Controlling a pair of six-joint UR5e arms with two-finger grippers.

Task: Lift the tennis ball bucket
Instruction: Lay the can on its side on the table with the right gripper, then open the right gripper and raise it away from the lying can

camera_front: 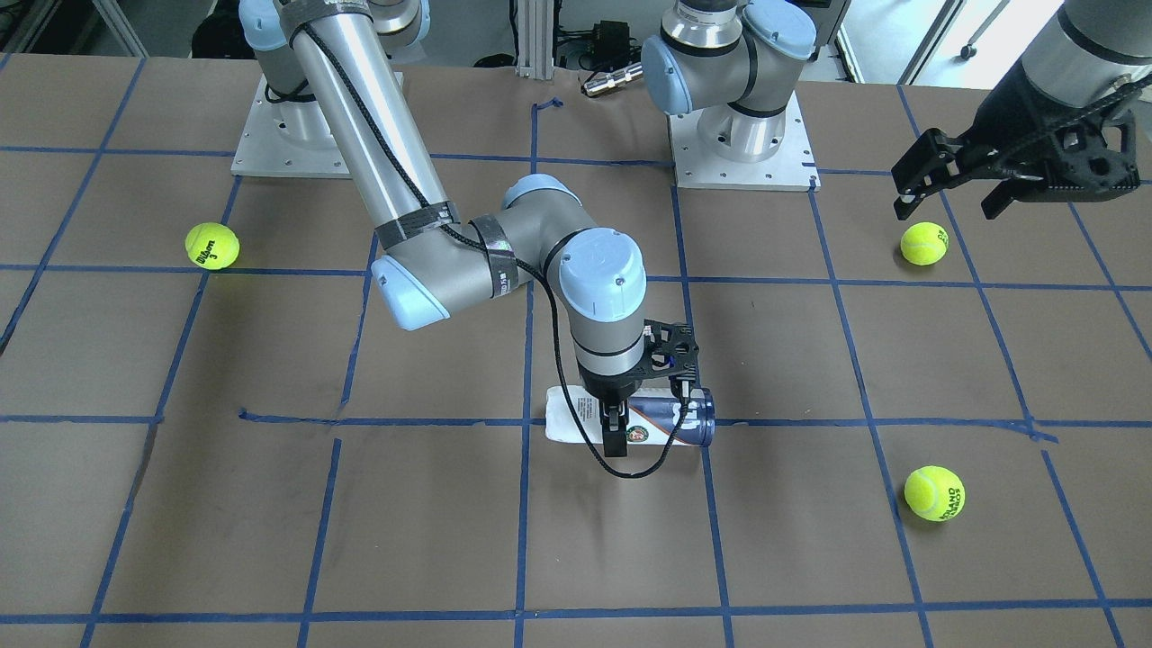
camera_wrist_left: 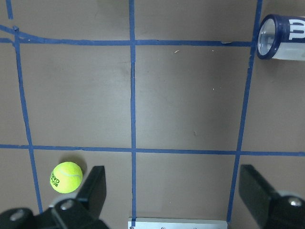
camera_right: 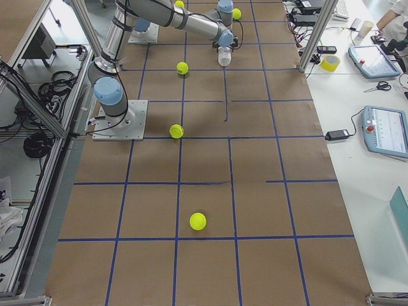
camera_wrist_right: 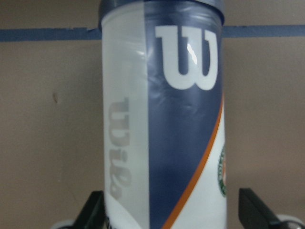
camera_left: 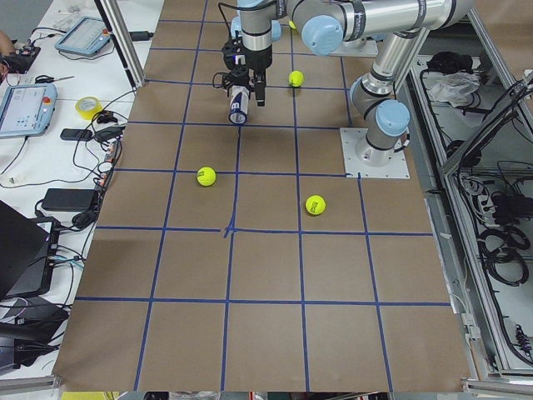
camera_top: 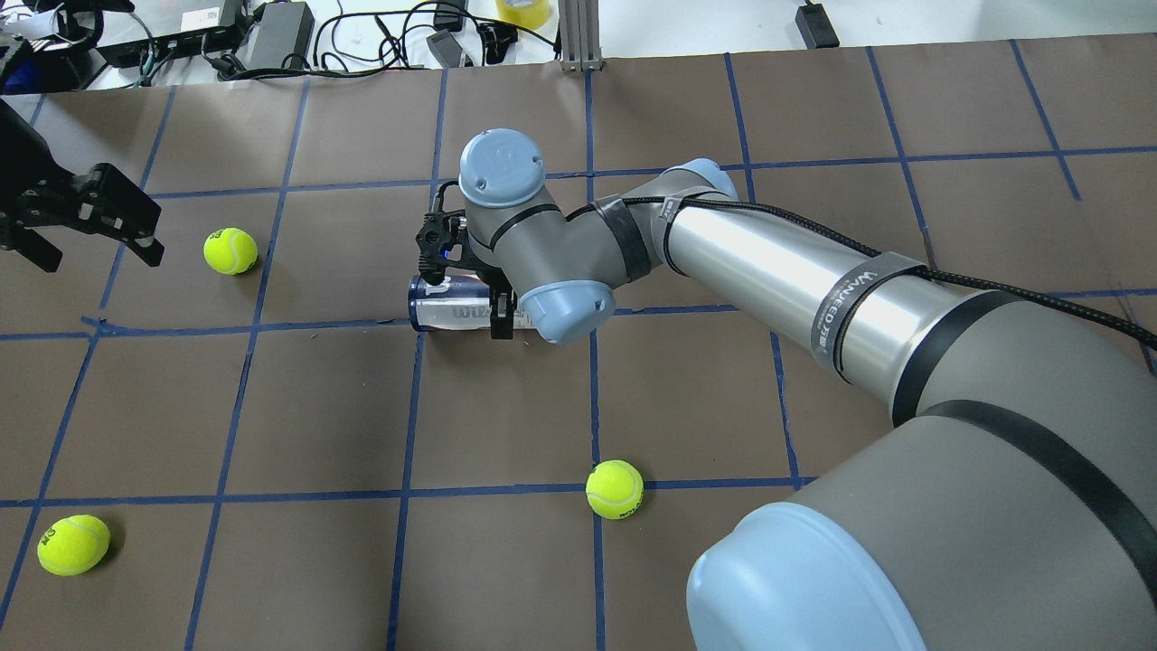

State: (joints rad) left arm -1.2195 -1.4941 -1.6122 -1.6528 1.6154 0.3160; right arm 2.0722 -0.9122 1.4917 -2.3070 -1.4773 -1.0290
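Several tennis balls [camera_top: 230, 250] we count on the brown, blue-gridded table [camera_top: 298, 407], cables [camera_top: 362, 27] past its far edge, tennis ball bucket [camera_front: 655, 409], clear, navy-white label, lying sideways mid-table, right gripper [camera_front: 617, 423] jaws spread astride it, left gripper [camera_front: 943, 211] jaws spread

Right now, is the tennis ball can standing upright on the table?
No, the can lies on its side, with the right gripper lowered over its middle.

Seeing the tennis ball bucket [camera_front: 652, 418] lying on its side along a blue tape line [camera_front: 810, 421] — showing a white-and-navy label, white W.
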